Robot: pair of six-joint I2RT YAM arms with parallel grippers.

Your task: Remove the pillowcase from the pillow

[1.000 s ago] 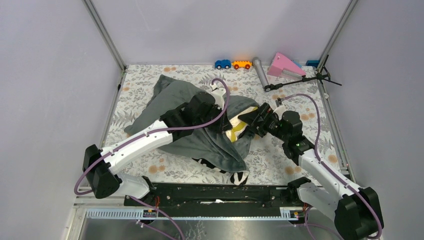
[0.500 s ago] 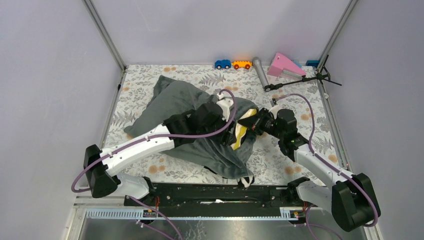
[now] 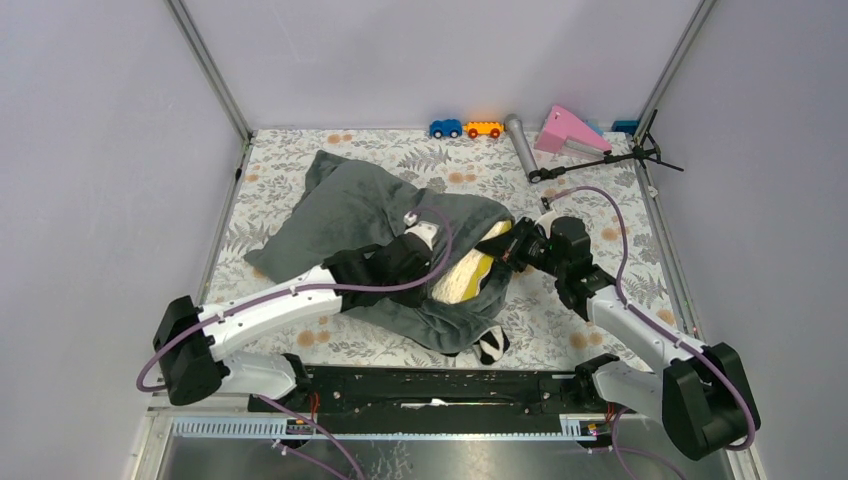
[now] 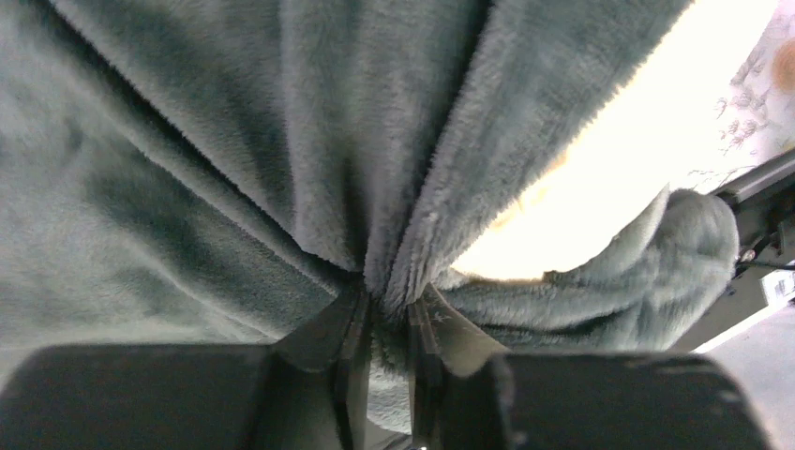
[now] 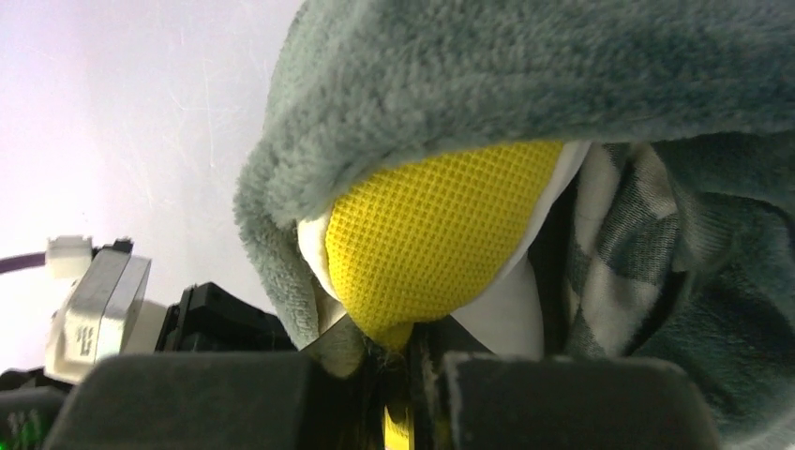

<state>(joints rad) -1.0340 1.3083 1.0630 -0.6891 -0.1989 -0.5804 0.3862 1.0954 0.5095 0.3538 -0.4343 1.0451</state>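
The pillowcase point(image 3: 350, 210) is lying grey-green face up across the middle of the floral table point(image 3: 290, 150). It is bunching toward the right, and a zebra-striped corner is showing at the near edge. The pillow point(image 3: 458, 278) is protruding from the right-hand opening, exposing its cream surface and yellow band.

The left gripper point(image 4: 386, 323) is pinching a gathered fold of the plush, its fingers nearly together with fabric between them. The right gripper point(image 5: 398, 352) is clamping the pillow's yellow mesh edge, apparently at a corner, though the cover is overhanging most of it.

Two toy cars point(image 3: 465, 128), a grey cylinder point(image 3: 520, 142) and a pink wedge point(image 3: 570, 130) are sitting along the far edge.
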